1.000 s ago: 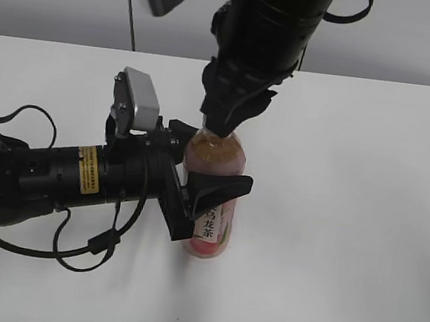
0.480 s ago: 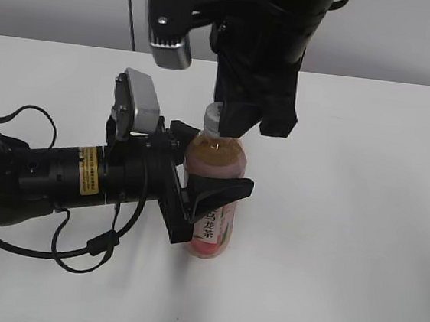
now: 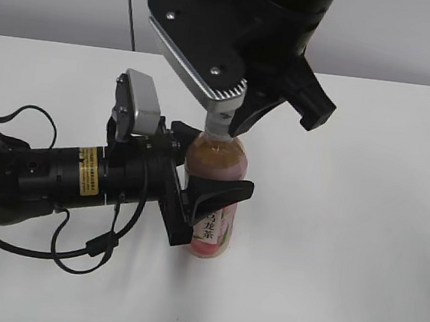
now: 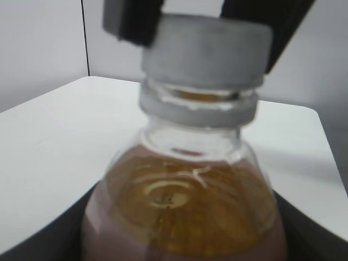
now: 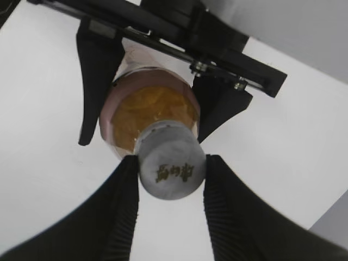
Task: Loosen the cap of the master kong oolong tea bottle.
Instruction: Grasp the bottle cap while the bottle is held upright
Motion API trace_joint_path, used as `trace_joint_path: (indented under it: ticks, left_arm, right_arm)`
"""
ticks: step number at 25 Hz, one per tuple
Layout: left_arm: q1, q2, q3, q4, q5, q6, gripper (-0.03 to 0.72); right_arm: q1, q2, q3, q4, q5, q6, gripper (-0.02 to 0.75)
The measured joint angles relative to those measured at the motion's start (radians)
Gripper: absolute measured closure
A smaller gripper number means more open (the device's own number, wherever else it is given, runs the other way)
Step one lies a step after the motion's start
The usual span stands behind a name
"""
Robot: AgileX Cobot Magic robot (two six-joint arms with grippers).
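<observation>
White desk (image 3: 362, 223): left gripper (image 3: 215, 196) clamps slim pink-labelled tea bottle (image 3: 214, 180) at centre; right gripper (image 5: 169, 187) pinches white ribbed cap (image 5: 171, 166).

The bench (image 3: 362, 223) is white and flat. On it the bottle (image 3: 213, 195) stands upright, and a black cable (image 3: 74, 258) lies near the front left.

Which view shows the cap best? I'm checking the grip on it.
The right wrist view: the cap fills the middle, its top visible between the right end effector's fingers. The left wrist view blurs it; the exterior view mostly hides it.
</observation>
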Motion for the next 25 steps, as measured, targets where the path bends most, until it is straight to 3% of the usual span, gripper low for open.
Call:
trace_joint_path:
  ticks: [13, 25]
  left_arm:
    - [0.0, 0.0, 0.0, 0.012, -0.003, 0.003, 0.231]
    - [0.0, 0.0, 0.0, 0.013, -0.004, 0.003, 0.231]
  right_arm:
    - [0.0, -0.002, 0.0, 0.02, -0.005, -0.512, 0.457]
    - [-0.002, -0.002, -0.001, 0.026, -0.007, -0.626, 0.456]
